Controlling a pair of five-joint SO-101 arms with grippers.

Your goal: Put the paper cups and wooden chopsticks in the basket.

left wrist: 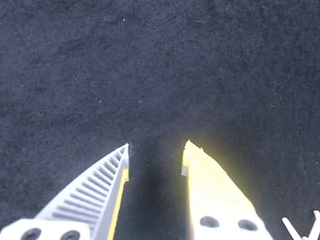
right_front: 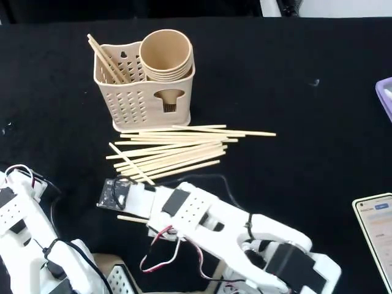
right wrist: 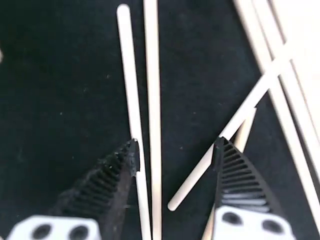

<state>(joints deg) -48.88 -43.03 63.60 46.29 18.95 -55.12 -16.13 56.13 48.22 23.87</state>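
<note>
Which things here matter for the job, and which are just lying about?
Job: basket, paper cups inside it, loose chopsticks on the cloth, right tool open over them.
Lying about: phone, purple object, both at the right edge.

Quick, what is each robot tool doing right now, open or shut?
Left tool: open, holding nothing.
Right tool: open around loose chopsticks, gripping none.

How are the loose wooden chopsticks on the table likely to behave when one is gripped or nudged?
They look thin, straight and rigid, so a chopstick probably lifts stiffly and weighs little. The pile lies crossed and overlapping, so nudging one likely shifts neighbours. Several lie inside the open right pincer, so it may catch two.
</note>
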